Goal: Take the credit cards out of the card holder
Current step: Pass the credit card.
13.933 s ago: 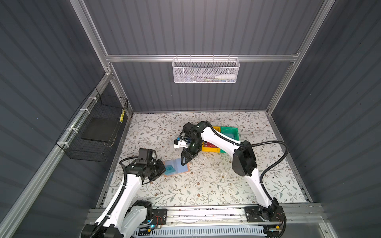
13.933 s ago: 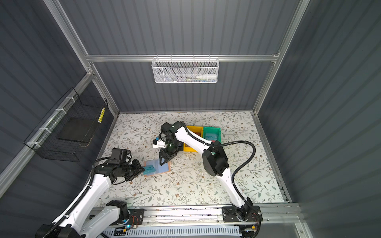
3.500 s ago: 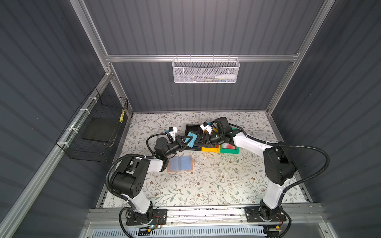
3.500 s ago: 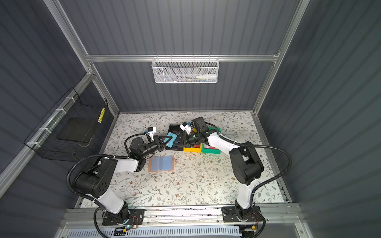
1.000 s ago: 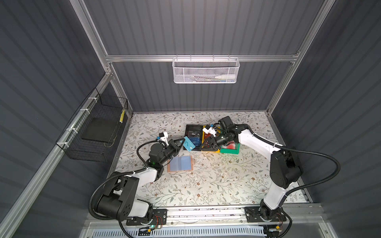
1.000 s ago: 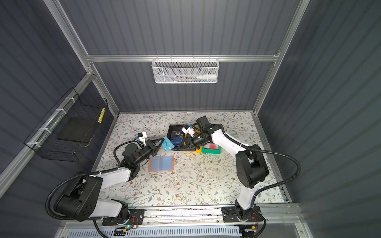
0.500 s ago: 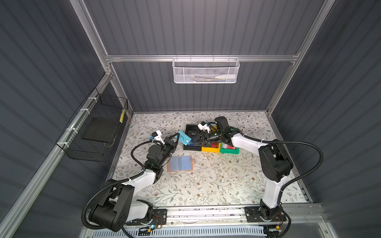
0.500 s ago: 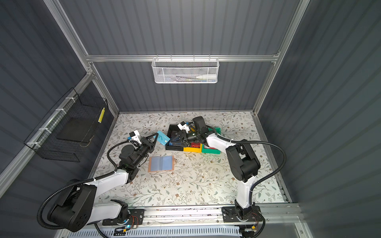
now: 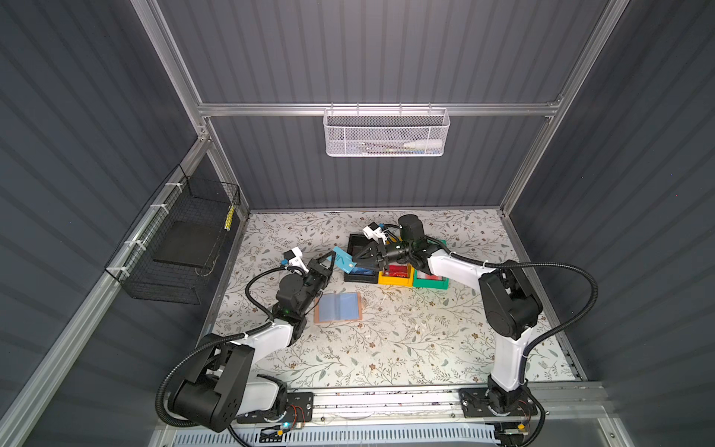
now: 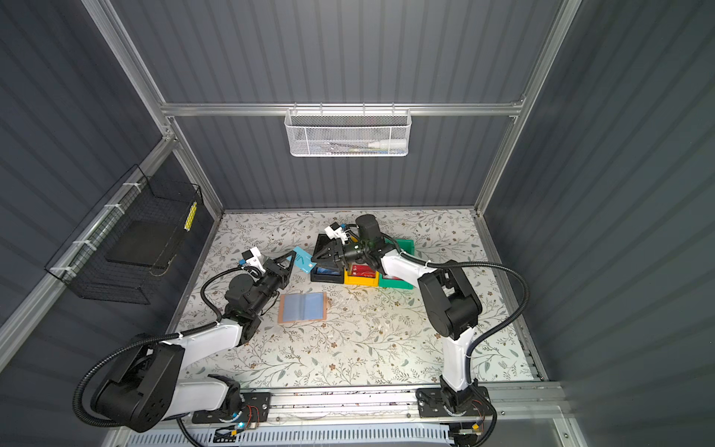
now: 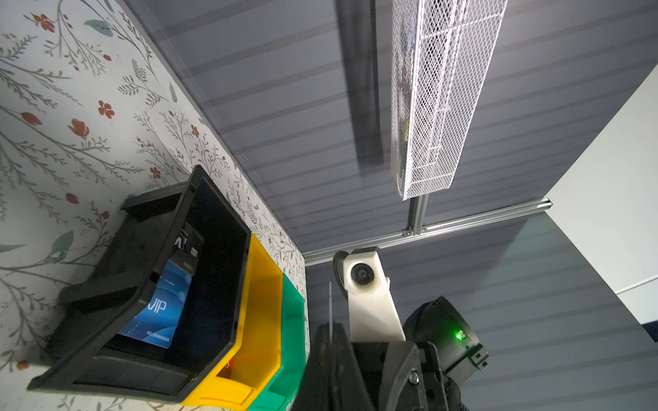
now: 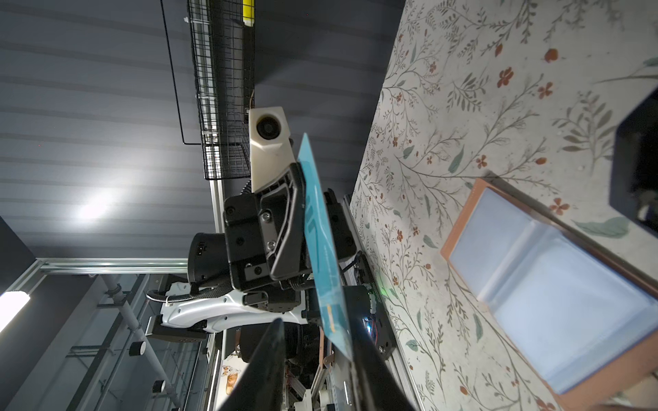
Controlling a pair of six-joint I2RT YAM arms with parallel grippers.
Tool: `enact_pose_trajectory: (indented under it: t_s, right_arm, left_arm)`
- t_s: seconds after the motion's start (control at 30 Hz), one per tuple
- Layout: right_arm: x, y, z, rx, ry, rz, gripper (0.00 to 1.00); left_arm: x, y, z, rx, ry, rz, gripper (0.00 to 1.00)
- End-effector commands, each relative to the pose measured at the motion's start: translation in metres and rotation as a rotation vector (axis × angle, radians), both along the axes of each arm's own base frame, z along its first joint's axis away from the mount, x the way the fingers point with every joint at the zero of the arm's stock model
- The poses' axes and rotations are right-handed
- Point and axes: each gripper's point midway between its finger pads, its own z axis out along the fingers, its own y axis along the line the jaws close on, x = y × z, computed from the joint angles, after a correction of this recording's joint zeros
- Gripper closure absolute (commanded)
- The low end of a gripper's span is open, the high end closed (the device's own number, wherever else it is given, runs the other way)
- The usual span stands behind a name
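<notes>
A teal credit card (image 9: 343,260) (image 10: 303,261) hangs in the air by the black bin, and my left gripper (image 9: 329,257) (image 10: 288,257) is shut on one end of it. In the left wrist view the card (image 11: 330,302) shows edge-on as a thin line between the shut jaws (image 11: 331,331). My right gripper (image 9: 358,258) (image 12: 317,341) is open around the card's (image 12: 317,231) other end; the card lies against one finger and the other stands apart. The tan card holder (image 9: 337,307) (image 10: 303,307) (image 12: 548,284) lies open and flat on the table in front of both grippers.
Behind the grippers stand three bins in a row: a black bin (image 9: 358,242) (image 11: 142,249) holding a blue VIP card (image 11: 160,309) and a black card, a yellow bin (image 9: 394,279) with a red card, and a green bin (image 9: 429,284). A wire basket (image 9: 178,240) hangs on the left wall.
My left gripper has carried the teal card a little up and to the left. My right gripper has swung from the bins to the card, and its jaws have narrowed around it.
</notes>
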Motion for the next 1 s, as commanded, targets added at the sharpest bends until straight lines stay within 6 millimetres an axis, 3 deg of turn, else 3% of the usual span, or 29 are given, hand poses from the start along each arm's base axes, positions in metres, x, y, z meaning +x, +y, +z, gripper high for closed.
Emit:
enact_pose_trajectory:
  t_s: [0.0,0.17,0.57,0.83,0.97]
  right_arm:
    - [-0.005,0.013,0.008,0.034,-0.014,0.05,0.71]
    - [-0.012,0.021,0.003,0.035,0.004,0.078,0.74]
    - [-0.023,0.017,0.007,0.043,0.006,0.144,0.96]
    - [-0.047,0.0,0.0,-0.087,-0.032,0.251,1.0]
    - [-0.057,-0.02,0.003,-0.197,-0.121,0.31,1.0]
  left_arm:
    - [-0.002,0.002,-0.002,0.011,-0.014,0.016,1.0]
    - [-0.003,0.001,-0.003,0.02,-0.011,0.008,1.0]
    - [-0.007,-0.003,-0.009,0.042,0.011,-0.022,1.0]
    - [-0.012,-0.006,-0.013,0.105,0.036,-0.049,0.72]
    - [-0.014,-0.007,-0.012,0.161,0.039,-0.059,0.69]
